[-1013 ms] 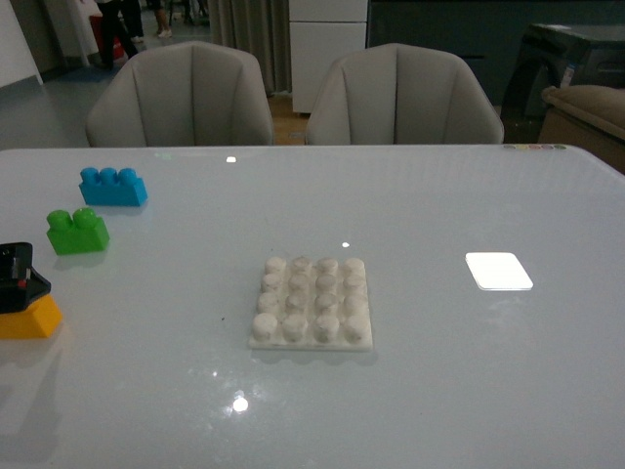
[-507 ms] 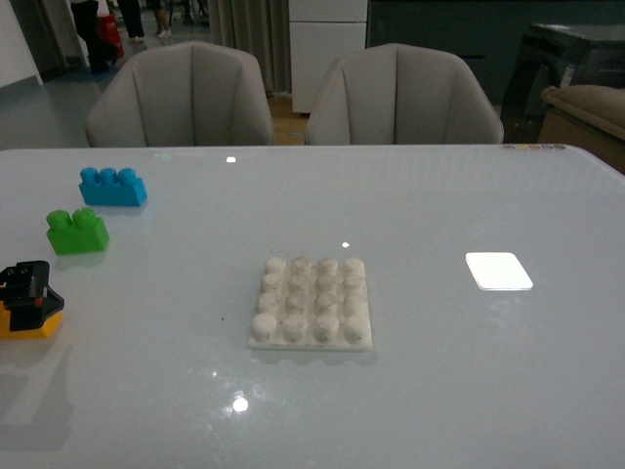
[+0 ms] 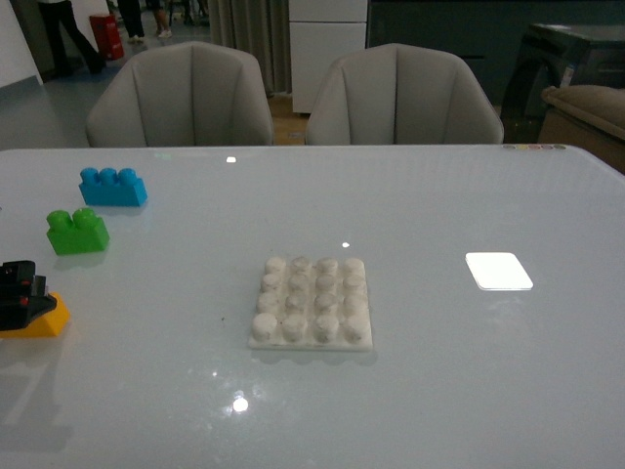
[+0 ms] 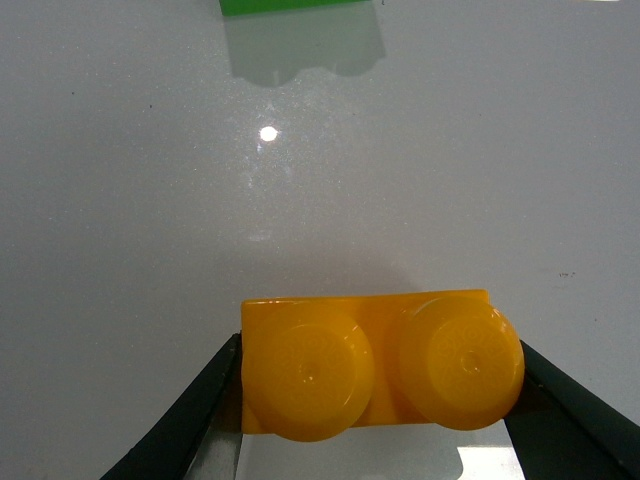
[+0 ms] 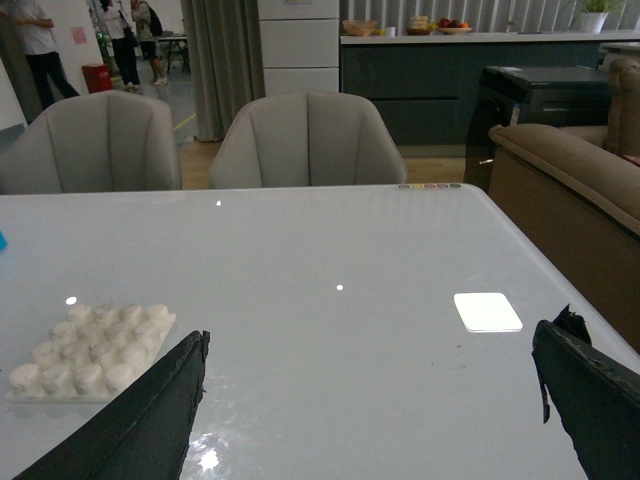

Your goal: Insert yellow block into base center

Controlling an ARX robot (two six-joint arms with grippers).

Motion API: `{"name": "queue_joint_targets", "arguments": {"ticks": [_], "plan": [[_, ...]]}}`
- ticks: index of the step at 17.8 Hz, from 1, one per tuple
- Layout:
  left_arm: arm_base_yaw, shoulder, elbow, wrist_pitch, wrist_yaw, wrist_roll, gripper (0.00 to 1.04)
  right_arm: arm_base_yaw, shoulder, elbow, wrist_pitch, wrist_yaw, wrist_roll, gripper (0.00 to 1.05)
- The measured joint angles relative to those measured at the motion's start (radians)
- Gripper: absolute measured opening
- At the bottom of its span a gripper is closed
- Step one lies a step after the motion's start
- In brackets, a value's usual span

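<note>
At the far left edge of the table (image 3: 439, 381), near the robot, the left gripper (image 3: 20, 291) is closed on the yellow block (image 3: 49, 320). In the left wrist view its two black fingers (image 4: 185, 415) press on the block's short ends, and both round studs face up toward the camera. I cannot tell whether the block rests on the tabletop or hangs just above it.

Just beyond it stands the green brick (image 3: 77, 232), apart from the gripper. The blue brick (image 3: 112, 186) sits farther back and slightly to the right.

The base (image 3: 312, 303) lies flat in the middle of the table, well to the right of the yellow block, and its sixteen studs are bare.

Farther right is a bright white rectangular patch (image 3: 499, 271).

The right gripper (image 5: 372, 350) shows only in its own wrist view. Its dark fingers (image 5: 140, 420) are spread wide, with nothing between them, and they hover over the near right part of the table.
</note>
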Motion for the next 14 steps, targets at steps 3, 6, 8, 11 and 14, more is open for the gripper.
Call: {"name": "queue_joint_targets", "arguments": {"ticks": [3, 6, 8, 11, 14], "plan": [[0.0, -0.005, 0.0, -0.006, -0.003, 0.0, 0.64, 0.0, 0.0, 0.0, 0.0, 0.0, 0.0, 0.98], [-0.014, -0.061, -0.015, -0.079, -0.033, -0.018, 0.63, 0.0, 0.0, 0.0, 0.0, 0.0, 0.0, 0.98], [-0.042, -0.159, -0.048, -0.113, -0.059, -0.055, 0.63, 0.0, 0.0, 0.0, 0.0, 0.0, 0.0, 0.98], [-0.148, -0.373, -0.144, -0.16, -0.127, -0.108, 0.63, 0.0, 0.0, 0.0, 0.0, 0.0, 0.0, 0.98], [-0.3, -0.539, -0.241, -0.195, -0.183, -0.185, 0.63, 0.0, 0.0, 0.0, 0.0, 0.0, 0.0, 0.98]]}}
